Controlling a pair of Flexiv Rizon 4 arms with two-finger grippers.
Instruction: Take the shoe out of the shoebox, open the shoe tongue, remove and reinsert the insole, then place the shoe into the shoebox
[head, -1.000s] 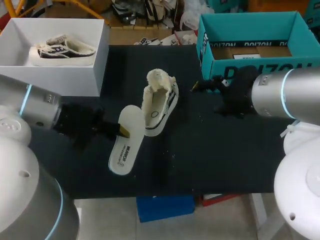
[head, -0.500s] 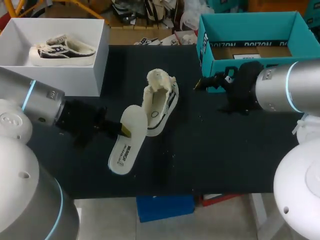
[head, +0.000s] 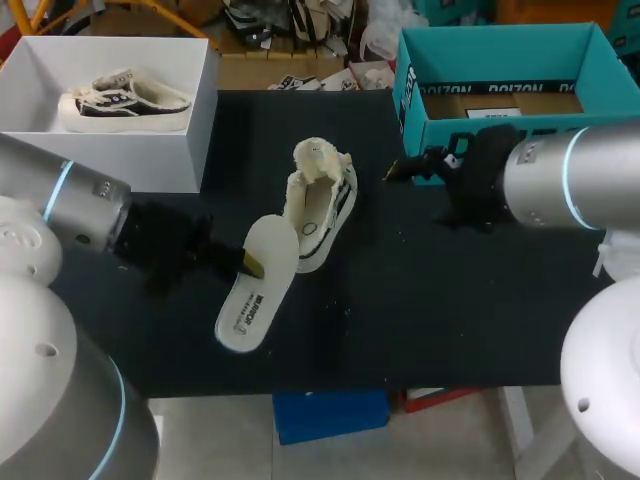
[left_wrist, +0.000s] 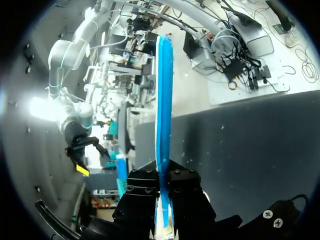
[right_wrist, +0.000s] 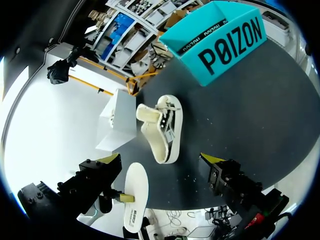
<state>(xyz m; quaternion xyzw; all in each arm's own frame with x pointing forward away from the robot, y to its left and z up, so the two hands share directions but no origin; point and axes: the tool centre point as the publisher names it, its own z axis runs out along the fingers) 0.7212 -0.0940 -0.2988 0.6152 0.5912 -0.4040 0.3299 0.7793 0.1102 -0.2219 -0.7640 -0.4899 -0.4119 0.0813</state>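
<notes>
One insole (head: 255, 292) gripped, shoe (head: 320, 205) on surface (head: 430, 310).
Left end effector (head: 247, 263) pinches insole; right end effector (right_wrist: 160, 160) gapes wide.

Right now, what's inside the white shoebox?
One shoe, cream with a dark side panel and fleecy lining, sits on its sole in the white shoebox. Nothing else shows on the visible floor. The near wall hides the strip of floor just behind it.

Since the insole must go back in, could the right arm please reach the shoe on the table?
Probably yes. The right gripper is open and empty, with the shoe ahead of it across bare table; the insole in the left gripper lies on the shoe's far side.
</notes>
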